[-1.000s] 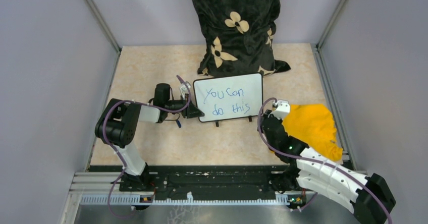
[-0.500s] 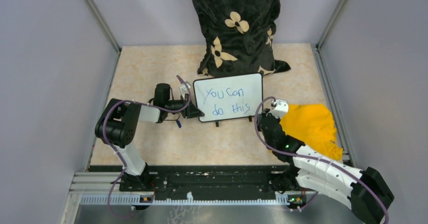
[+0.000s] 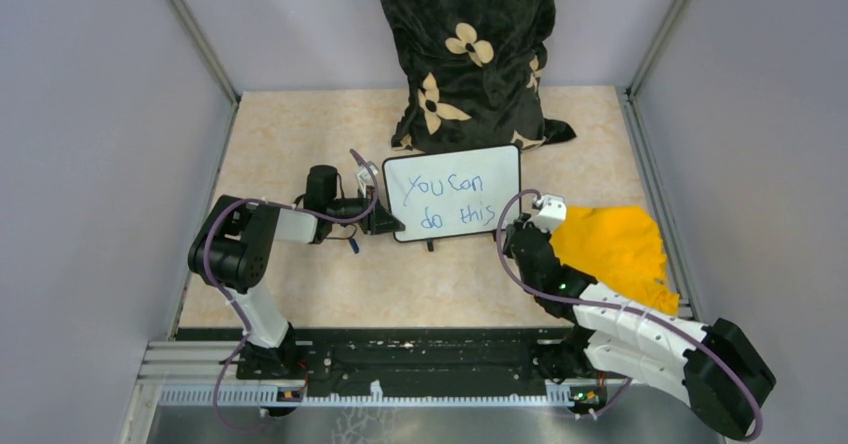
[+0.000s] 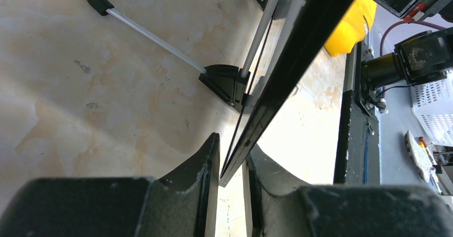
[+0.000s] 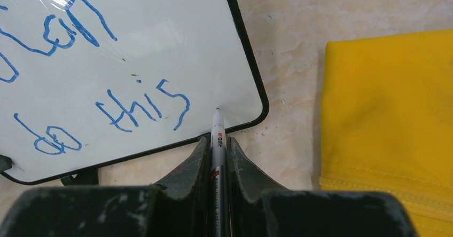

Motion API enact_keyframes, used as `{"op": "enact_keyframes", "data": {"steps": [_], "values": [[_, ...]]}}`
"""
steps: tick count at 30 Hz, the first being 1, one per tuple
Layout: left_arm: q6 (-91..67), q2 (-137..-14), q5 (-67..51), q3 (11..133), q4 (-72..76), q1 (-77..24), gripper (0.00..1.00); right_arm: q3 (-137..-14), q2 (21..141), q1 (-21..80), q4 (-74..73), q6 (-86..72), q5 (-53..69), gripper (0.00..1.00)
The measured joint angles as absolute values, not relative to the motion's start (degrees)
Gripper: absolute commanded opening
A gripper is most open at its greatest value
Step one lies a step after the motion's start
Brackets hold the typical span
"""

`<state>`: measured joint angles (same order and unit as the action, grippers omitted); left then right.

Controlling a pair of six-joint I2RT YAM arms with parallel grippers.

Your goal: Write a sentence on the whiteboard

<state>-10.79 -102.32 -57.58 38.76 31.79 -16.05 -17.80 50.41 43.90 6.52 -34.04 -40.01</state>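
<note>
The right fingers (image 5: 198,165), pinched on the marker (image 5: 216,133), have slid toward ten o'clock. The tip is now by the five o'clock corner of the whiteboard (image 3: 500,169), which stands mid-counter. The left fingers (image 4: 205,165) clamp its nine o'clock edge. The sentence (image 3: 450,201) looks complete.

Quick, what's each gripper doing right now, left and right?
Left gripper: closed on the left edge of the whiteboard.
Right gripper: closed on a marker, tip near the board's lower right corner.
</note>
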Motion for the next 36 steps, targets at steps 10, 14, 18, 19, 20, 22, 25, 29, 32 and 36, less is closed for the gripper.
{"op": "enact_keyframes", "data": {"steps": [10, 14, 18, 19, 20, 22, 25, 29, 32, 36], "values": [[-10.7, -102.3, -57.6, 38.8, 31.7, -16.1, 0.27, -18.2, 52.1, 43.2, 8.2, -33.5, -40.0, 0.00], [-10.7, -102.3, -57.6, 38.8, 31.7, -16.1, 0.27, -18.2, 52.7, 43.0, 8.6, -33.5, -39.9, 0.00], [-10.6, -102.3, -57.6, 38.8, 31.7, -16.1, 0.27, -18.2, 52.8, 42.9, 8.8, -33.5, -39.9, 0.00], [-10.6, -102.3, -57.6, 38.8, 31.7, -16.1, 0.27, -18.2, 52.9, 42.9, 8.8, -33.5, -39.9, 0.00], [-10.6, -102.3, -57.6, 38.8, 31.7, -16.1, 0.27, -18.2, 53.0, 42.9, 8.9, -33.4, -39.9, 0.00], [-10.6, -102.3, -57.6, 38.8, 31.7, -16.1, 0.27, -18.2, 53.0, 42.9, 9.0, -33.4, -39.9, 0.00], [-10.6, -102.3, -57.6, 38.8, 31.7, -16.1, 0.27, -18.2, 53.0, 42.8, 9.0, -33.4, -39.8, 0.00], [-10.6, -102.3, -57.6, 38.8, 31.7, -16.1, 0.27, -18.5, 53.0, 42.8, 8.6, -33.4, -39.7, 0.00], [-10.6, -102.3, -57.5, 38.8, 31.6, -16.1, 0.28, -19.1, 52.4, 42.6, 7.6, -33.2, -39.2, 0.00], [-10.7, -102.3, -57.4, 38.8, 31.5, -16.1, 0.29, -19.7, 49.7, 42.6, 5.6, -33.2, -38.3, 0.00]]}}
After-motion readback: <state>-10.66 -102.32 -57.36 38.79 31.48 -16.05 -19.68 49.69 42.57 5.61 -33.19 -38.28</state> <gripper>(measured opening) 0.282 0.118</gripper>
